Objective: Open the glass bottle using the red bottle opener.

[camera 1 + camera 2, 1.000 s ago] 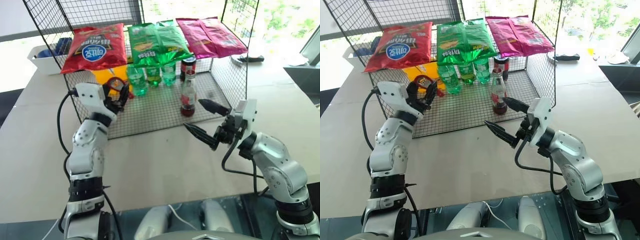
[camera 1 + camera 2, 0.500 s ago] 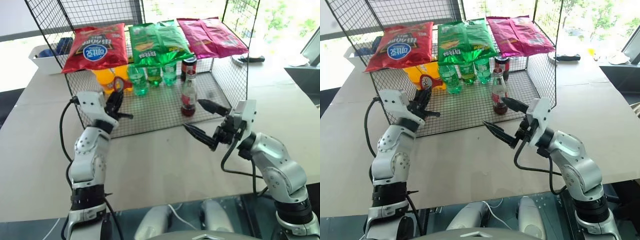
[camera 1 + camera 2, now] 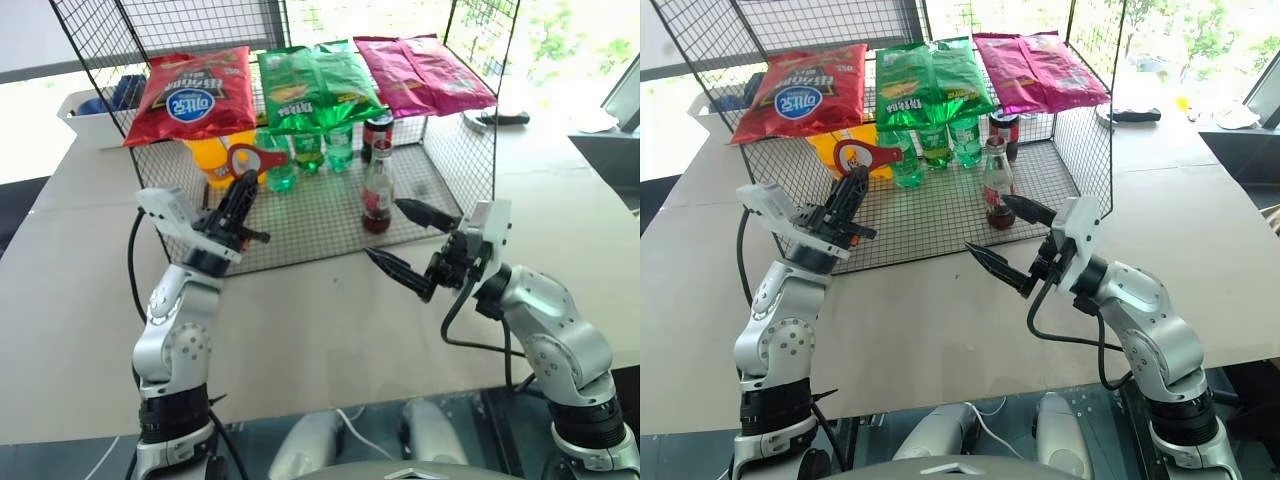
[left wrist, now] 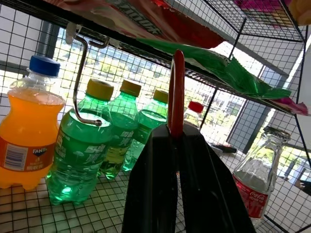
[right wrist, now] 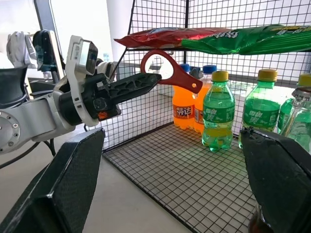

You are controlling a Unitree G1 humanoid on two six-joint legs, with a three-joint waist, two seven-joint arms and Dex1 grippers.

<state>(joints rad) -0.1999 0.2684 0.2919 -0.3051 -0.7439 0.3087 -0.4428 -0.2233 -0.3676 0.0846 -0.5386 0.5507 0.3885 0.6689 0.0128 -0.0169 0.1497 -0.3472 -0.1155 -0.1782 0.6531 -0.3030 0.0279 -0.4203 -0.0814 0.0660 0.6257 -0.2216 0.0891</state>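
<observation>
A: Head views?
B: Left pincer (image 3: 237, 190) clamped on the red bottle opener (image 3: 253, 158), loop end raised in front of the wire rack (image 3: 455, 160), by its near left corner. Glass bottle (image 3: 376, 190) upright on the rack's lower grid, toward the right side, cap on. Right pincer (image 3: 405, 240) spread wide, holding nothing, just in front of the rack and below the bottle, above the bench (image 3: 300, 330).
A: And behind?
B: Green bottles (image 3: 300, 150) and two orange bottles (image 3: 205, 160) at the back of the grid; chip bags (image 3: 310, 85) on the top shelf.
A: Left wrist view?
B: Opener (image 4: 177, 92) seen edge-on, pinched between the two closed fingers (image 4: 150, 184). Bottle (image 4: 256, 167) off to one side on the grid, apart from the opener.
A: Right wrist view?
B: Own fingers (image 5: 58, 189) far apart. Left pincer (image 5: 141, 82) across the rack's open front, opener's loop (image 5: 163, 68) sticking out past the fingertips, near the orange bottles (image 5: 183, 104).
</observation>
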